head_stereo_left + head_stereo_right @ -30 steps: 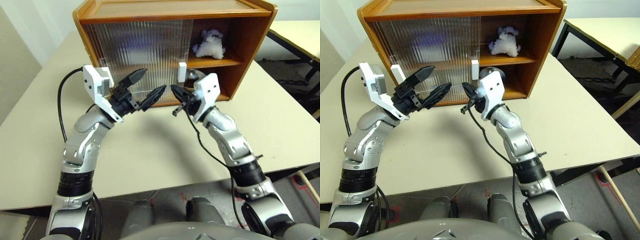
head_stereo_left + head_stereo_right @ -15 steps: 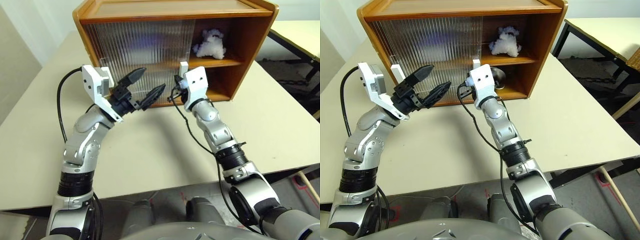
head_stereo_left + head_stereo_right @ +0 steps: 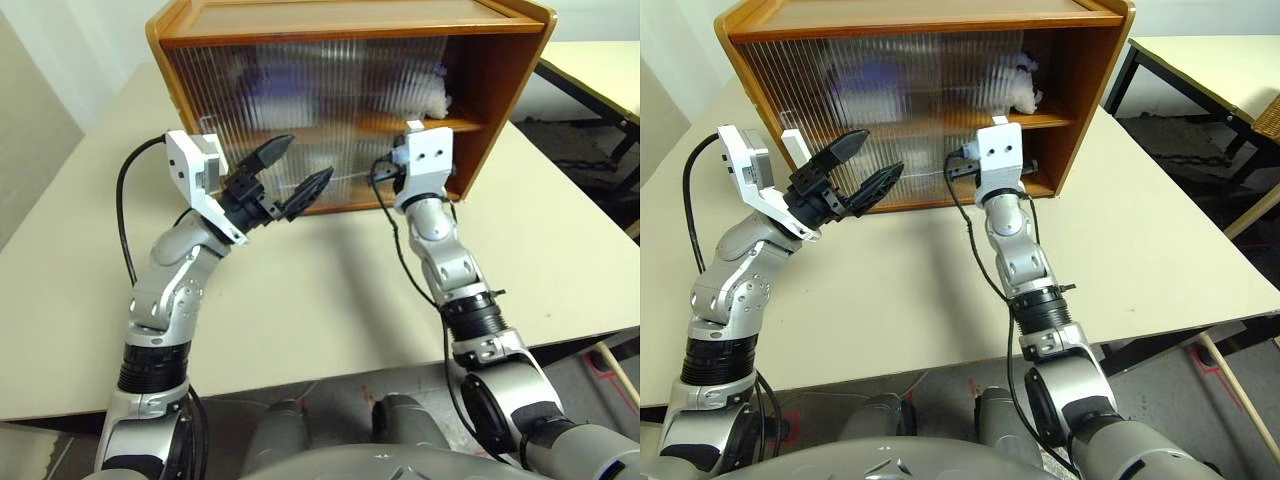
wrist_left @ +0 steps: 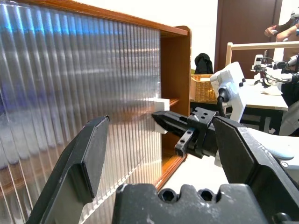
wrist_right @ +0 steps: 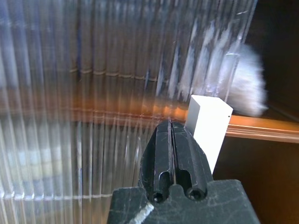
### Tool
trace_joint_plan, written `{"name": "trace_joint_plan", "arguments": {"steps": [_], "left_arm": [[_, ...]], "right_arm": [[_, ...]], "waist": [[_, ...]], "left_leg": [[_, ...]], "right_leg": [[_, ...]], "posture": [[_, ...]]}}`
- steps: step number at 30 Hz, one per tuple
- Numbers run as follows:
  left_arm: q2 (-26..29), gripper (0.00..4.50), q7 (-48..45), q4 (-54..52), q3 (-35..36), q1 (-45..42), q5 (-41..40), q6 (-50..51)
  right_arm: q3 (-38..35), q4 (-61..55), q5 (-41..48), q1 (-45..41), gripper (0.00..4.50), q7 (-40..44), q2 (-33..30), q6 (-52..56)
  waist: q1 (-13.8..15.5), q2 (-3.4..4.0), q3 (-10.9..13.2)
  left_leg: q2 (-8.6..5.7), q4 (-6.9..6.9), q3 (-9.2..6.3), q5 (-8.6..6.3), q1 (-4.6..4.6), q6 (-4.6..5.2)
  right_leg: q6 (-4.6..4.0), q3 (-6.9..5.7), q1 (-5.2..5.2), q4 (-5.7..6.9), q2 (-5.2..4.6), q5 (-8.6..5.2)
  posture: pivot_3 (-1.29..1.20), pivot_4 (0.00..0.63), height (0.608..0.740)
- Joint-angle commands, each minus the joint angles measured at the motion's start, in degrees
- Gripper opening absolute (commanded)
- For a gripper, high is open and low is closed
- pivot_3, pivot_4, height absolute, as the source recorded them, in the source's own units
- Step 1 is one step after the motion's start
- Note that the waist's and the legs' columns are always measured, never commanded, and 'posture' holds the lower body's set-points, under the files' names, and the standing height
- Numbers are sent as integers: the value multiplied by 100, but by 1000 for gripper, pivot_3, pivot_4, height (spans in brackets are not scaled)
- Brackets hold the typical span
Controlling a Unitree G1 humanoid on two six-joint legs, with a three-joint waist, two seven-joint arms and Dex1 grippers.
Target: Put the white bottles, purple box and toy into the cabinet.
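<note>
Cabinet [image 3: 500,70] door nearly across, toy [image 3: 1025,88] blurred behind it — your right gripper [image 5: 171,135] pinched shut beside the white handle [image 5: 209,126], left gripper [image 3: 290,172] spread wide, empty.

A pale table [image 3: 560,250] stands beside another table [image 3: 600,60].

Head stereo pair looks down over both arms; wrist cameras sight along their fingers, sharing the cabinet [image 3: 350,110] front.
</note>
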Motion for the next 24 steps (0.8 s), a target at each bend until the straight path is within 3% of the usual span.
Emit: {"name": "trace_joint_plan", "arguments": {"steps": [1,17,24], "left_arm": [[-4,4500,-17,124,-32,-59,65,-39],[-22,4500,-73,167,-52,-74,70,-58],[-16,4500,-116,239,-63,-97,83,-109]], "right_arm": [[-451,276,108,-148,46,-380,-55,191],[-842,1386,-118,-591,46,-1347,-660,-268],[-876,1542,-109,-623,46,-1385,-766,-414]], "waist": [[1,0,0],[-9,0,0],[-6,0,0]], "left_leg": [[0,0,0,1,0,1],[-2,0,2,4,0,7],[-1,0,1,5,-1,9]], "right_leg": [[0,0,0,0,0,0],[-1,3,1,-3,2,-1],[-1,4,1,-6,3,-2]], "posture": [[52,0,740],[44,0,740],[39,0,740]]}}
